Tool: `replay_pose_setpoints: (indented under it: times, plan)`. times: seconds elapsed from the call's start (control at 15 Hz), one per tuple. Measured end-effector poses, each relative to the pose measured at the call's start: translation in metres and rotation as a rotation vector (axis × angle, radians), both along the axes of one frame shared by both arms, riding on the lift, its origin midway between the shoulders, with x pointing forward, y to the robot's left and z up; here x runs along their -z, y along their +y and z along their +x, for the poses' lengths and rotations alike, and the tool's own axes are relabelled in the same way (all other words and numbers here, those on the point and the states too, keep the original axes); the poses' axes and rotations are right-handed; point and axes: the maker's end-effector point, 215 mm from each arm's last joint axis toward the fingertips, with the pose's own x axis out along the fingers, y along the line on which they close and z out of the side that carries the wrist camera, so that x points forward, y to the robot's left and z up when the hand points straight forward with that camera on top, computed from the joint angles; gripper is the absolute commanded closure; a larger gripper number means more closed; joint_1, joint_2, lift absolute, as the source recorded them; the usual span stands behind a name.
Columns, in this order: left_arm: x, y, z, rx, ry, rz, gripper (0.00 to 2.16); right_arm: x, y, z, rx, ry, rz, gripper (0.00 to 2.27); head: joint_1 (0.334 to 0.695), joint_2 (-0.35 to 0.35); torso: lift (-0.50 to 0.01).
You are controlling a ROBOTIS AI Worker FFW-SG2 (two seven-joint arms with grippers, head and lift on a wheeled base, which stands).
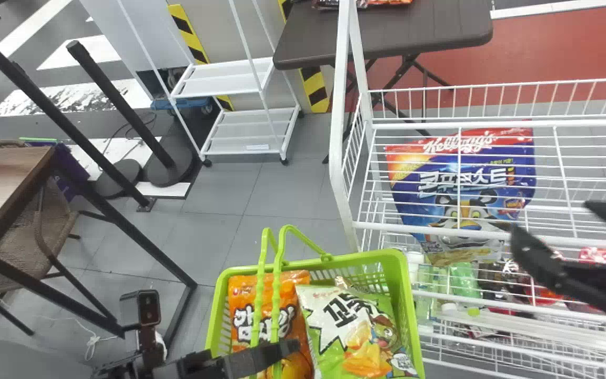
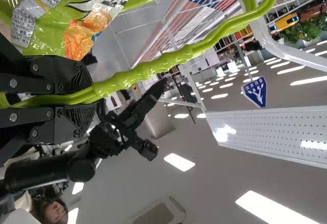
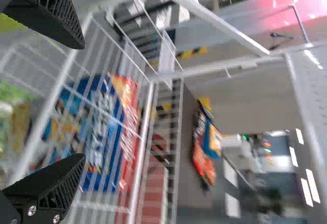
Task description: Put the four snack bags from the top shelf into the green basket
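The green basket [image 1: 407, 295] is smooth plastic, the snack bags [image 1: 329, 316] glossy, the rack [image 1: 337, 121] metal.

Green basket [image 1: 369, 257]: plastic, slotted walls, open top, handles raised, beside the white wire rack. Orange snack bag [image 1: 293, 297] inside it, printed face up, partly crossed by the handles. White-and-green snack bag [image 1: 329, 329] next to it, same basket, crisps pictured on front; a strip of other wrapping at its far edge, too hidden to identify. Blue snack bag [image 1: 434, 202], red top end, large, roughly upright on the rack's upper wire shelf [image 1: 587, 123], printed front visible through the wires.
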Motion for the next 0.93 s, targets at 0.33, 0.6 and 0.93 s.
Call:
replay_pose_setpoints:
  times: [0.33,0.6,0.93]
  plan:
    - [0.0,-0.003,-0.005,-0.004,0.003,-0.006,2.15,0.0,-0.071,-0.004,0.105,-0.102,-0.033,0.04,0.695,0.103,0.0]
    - [-0.003,-0.004,-0.012,-0.018,0.0,0.0,2.15,0.01,-0.101,-0.015,0.149,-0.121,0.031,0.05,0.695,0.035,0.0]
    - [-0.008,-0.01,-0.017,-0.012,-0.007,0.007,2.15,0.012,-0.104,-0.02,0.161,-0.129,0.035,0.05,0.695,0.012,0.0]
